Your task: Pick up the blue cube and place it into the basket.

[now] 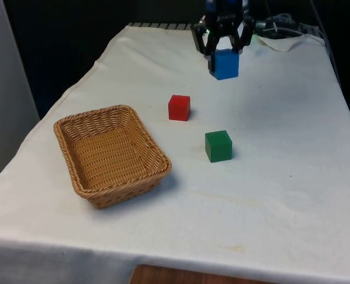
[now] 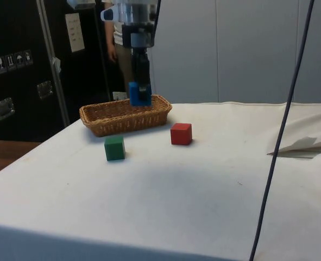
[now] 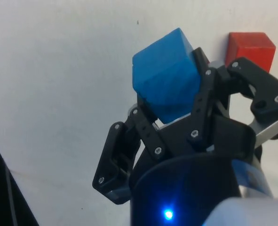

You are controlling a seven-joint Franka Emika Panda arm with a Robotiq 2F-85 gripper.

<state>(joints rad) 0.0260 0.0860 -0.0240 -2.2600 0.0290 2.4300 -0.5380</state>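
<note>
The blue cube [image 1: 225,64] hangs above the cloth at the far end of the table, and my gripper [image 1: 222,52] is shut on it from above. From the side, the blue cube [image 2: 139,93] is held well clear of the table, in front of the basket. In the wrist view the blue cube [image 3: 166,73] sits pinched between my fingers [image 3: 148,127]. The woven wicker basket [image 1: 74,174] stands at the front view's left, nearer the camera than the cube, with nothing inside; it is also in the side view as the basket [image 2: 100,124].
A red cube [image 1: 179,107] lies between the gripper and the basket. A green cube [image 1: 218,146] sits nearer the front edge. A person [image 2: 122,51] stands behind the table in the side view. A dark cable [image 2: 282,130] hangs at the side view's right.
</note>
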